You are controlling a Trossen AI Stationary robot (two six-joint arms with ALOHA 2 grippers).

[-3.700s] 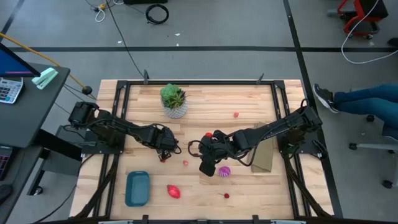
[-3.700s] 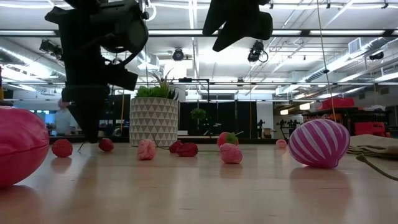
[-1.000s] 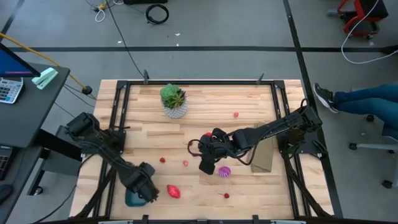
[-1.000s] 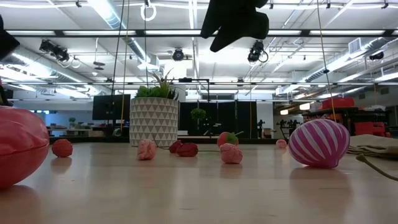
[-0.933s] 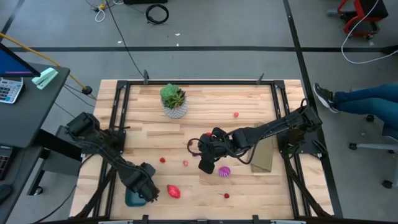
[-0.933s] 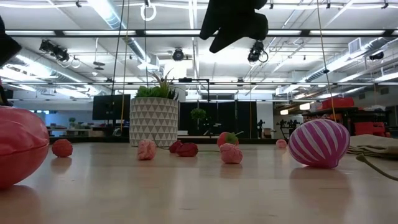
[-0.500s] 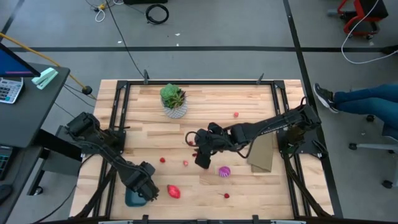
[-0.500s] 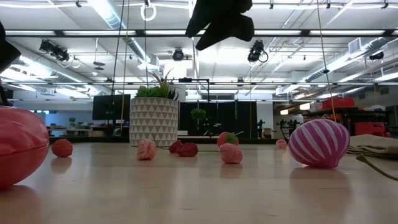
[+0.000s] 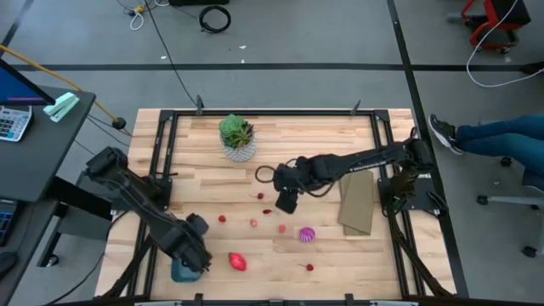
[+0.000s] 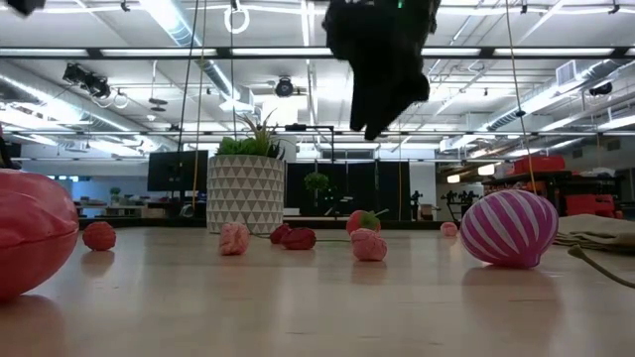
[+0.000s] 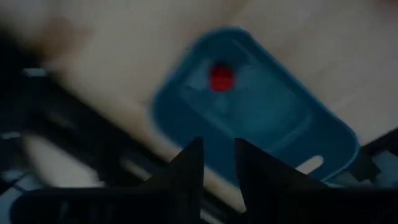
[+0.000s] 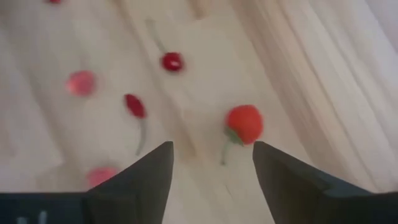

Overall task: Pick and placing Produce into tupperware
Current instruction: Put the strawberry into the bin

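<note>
High view: the open left gripper (image 9: 197,255) is seen over the shallow blue-teal plastic tray (image 9: 178,270), which holds one small red round piece (image 11: 221,78), while loose red pieces (image 9: 267,212) lie nearest the open right gripper (image 9: 286,204), at about eight o'clock.

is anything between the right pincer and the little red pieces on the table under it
Nothing visible. The right pincer hangs open above bare wood, with a round red piece and smaller red ones straight ahead of its fingers. The purple ball lies off to the side, not in the path.
</note>
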